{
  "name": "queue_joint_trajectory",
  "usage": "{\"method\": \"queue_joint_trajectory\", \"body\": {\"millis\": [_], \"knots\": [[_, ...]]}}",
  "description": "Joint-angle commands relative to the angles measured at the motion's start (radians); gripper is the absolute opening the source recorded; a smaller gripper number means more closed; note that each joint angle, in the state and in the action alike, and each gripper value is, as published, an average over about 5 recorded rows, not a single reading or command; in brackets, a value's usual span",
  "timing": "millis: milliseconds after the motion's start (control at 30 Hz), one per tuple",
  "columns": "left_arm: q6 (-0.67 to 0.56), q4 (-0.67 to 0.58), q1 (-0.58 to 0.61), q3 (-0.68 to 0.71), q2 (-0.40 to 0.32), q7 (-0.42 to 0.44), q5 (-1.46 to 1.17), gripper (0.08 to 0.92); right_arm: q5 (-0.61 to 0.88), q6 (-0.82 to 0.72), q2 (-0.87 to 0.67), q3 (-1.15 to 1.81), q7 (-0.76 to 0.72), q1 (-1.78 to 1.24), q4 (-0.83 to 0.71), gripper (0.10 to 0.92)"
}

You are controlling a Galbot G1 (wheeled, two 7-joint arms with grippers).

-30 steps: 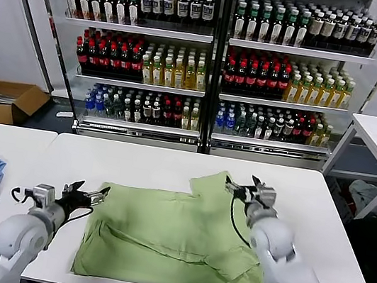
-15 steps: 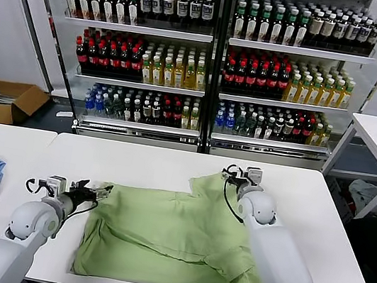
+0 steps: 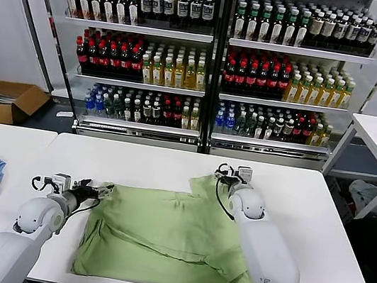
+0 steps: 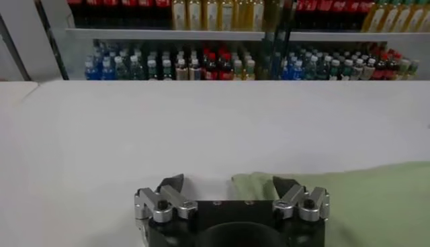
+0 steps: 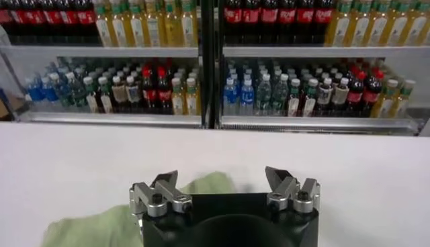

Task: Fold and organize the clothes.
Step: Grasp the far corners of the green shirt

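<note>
The green polo shirt (image 3: 173, 236) lies flat on the white counter (image 3: 318, 227). Its far left corner sits between the spread jaws of the left gripper (image 4: 230, 188); its far right corner lies just ahead of the right gripper (image 5: 225, 181), whose jaws are also spread and holding nothing. Closing early could pinch one layer only or miss the edge. Collar, buttons and print are not visible.

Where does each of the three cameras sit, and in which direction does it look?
Head: high, facing down over table, green shirt, both arms.
Left wrist: behind left gripper, open at shirt's edge, facing the shelves.
Right wrist: behind right gripper, open over the shirt's corner.
All share shirt and drink shelves.
</note>
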Motion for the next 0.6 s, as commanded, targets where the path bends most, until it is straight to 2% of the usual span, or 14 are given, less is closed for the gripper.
{"method": "queue_joint_trajectory", "body": {"millis": [33,133,267,600], "knots": [[-0.013,0.023,-0.001,0.008,-0.002,0.011,0.022,0.782,-0.01,-0.003,0.021,-0.003,0.004,0.016,-0.047,0.822],[-0.018,0.016,0.009,0.01,-0.007,0.018,0.033,0.689,-0.027,-0.015,0.033,-0.007,0.016,0.018,-0.059,0.785],[-0.019,0.004,0.028,0.008,-0.012,0.023,0.044,0.55,-0.025,-0.031,0.041,-0.008,0.031,0.012,-0.05,0.672],[-0.021,-0.017,0.051,0.002,-0.018,0.029,0.039,0.264,0.004,-0.029,0.03,-0.002,0.022,-0.004,-0.031,0.386]]}}
